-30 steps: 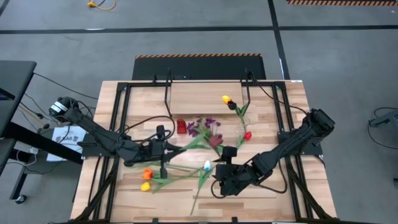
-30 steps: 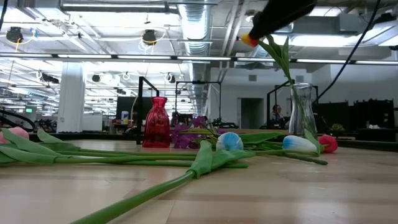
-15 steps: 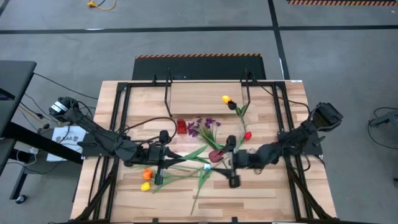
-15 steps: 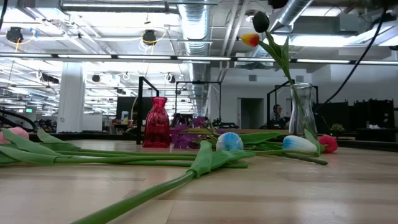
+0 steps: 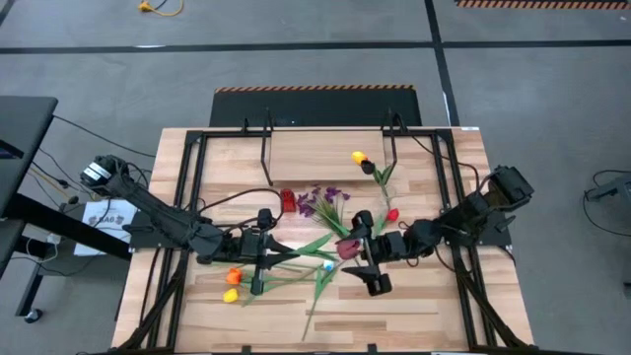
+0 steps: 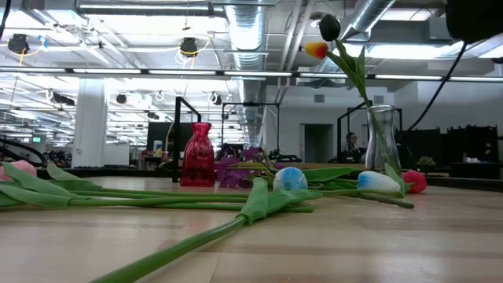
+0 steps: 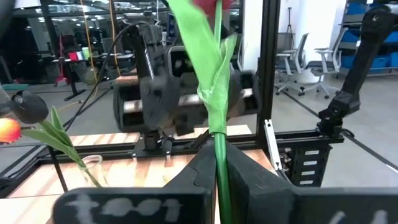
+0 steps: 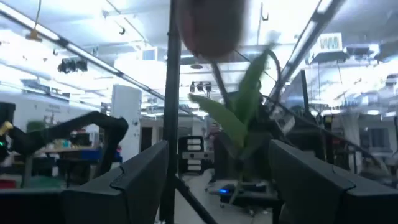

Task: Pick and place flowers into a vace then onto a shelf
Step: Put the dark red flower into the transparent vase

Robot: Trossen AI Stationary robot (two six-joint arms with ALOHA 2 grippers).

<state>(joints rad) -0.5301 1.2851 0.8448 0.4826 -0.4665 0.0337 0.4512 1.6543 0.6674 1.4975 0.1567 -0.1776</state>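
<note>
My left gripper (image 5: 281, 251) is shut on a dark maroon tulip (image 5: 345, 247) and holds it out, clear of the table, toward my right arm. My right gripper (image 5: 360, 251) faces it, open, with a finger on either side of the blossom (image 8: 211, 25) and touching nothing that I can see. A clear glass vase (image 6: 383, 141) holds a yellow-red tulip (image 5: 361, 158). A red vase (image 5: 287, 200) stands beside a purple sprig (image 5: 320, 202). The shelf (image 5: 325, 148) stands at the table's far side. My left gripper pinches the maroon tulip's green stem (image 7: 217, 177) between its two fingers, below the leaves. The fingers reach level from the table's left side, along the stem. The tulip sticks out past the fingertips, lifted clear, its blossom end toward the right arm.
Loose tulips lie on the table near its front: orange (image 5: 233, 276), yellow (image 5: 230, 295) and white-blue (image 5: 328, 264), with a red (image 5: 392, 214) one farther back at the right. Their long stems (image 6: 196, 236) cross the middle. Black frame rails (image 5: 187, 197) run along both sides.
My right gripper has tipped up from pointing down at the table to facing the left arm. It has gone toward the table's far edge, up to the maroon blossom, and has stayed open. The left gripper has swung the tulip's blossom end a little toward the near edge.
</note>
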